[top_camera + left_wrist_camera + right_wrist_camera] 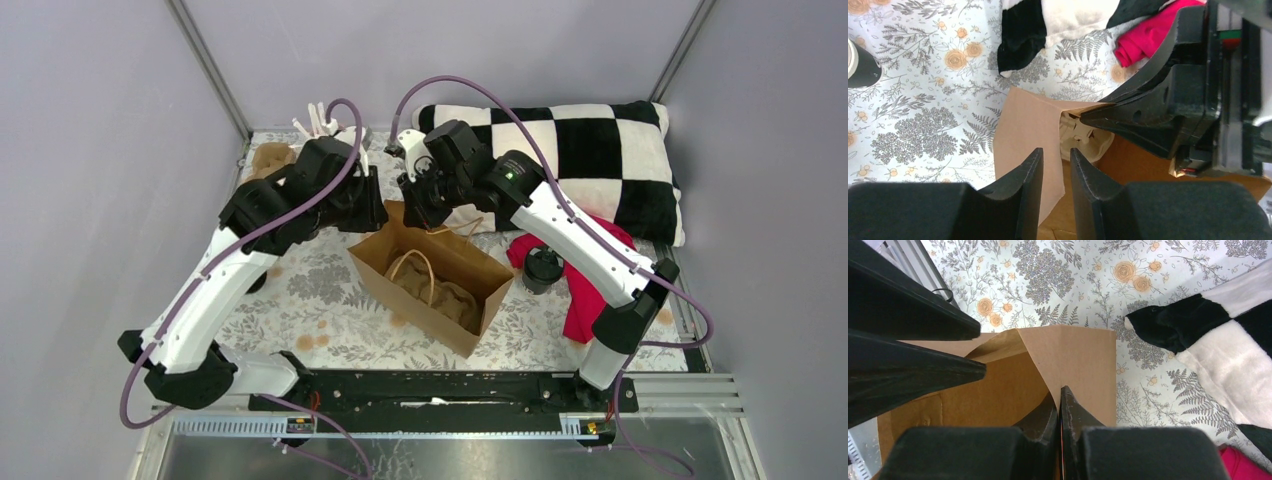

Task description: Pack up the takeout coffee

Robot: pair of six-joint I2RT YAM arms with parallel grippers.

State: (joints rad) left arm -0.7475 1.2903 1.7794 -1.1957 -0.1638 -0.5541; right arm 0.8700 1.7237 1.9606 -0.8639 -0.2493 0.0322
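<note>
The takeout coffee point(543, 268), a small black lidded cup, stands on the table right of the brown paper bag point(440, 275), beside the red cloth. The bag stands open in mid-table. Both grippers are at its far end. My right gripper point(1059, 392) is shut on the bag's rim point(1078, 355) at the far corner point(412, 210). My left gripper point(1057, 152) sits over the neighbouring stretch of rim point(365, 205), its fingers a narrow gap apart, with the edge of the paper wall point(1028, 120) showing between them. Neither gripper is near the coffee.
A pale moulded insert point(1085, 140) lies in the bag, with one paper handle point(415, 262) drooping inside and the other outside the far rim. A checkered pillow point(590, 150) fills the back right and a red cloth point(585, 290) lies at the right. A black cylinder with a pale rim point(860, 65) stands at the back.
</note>
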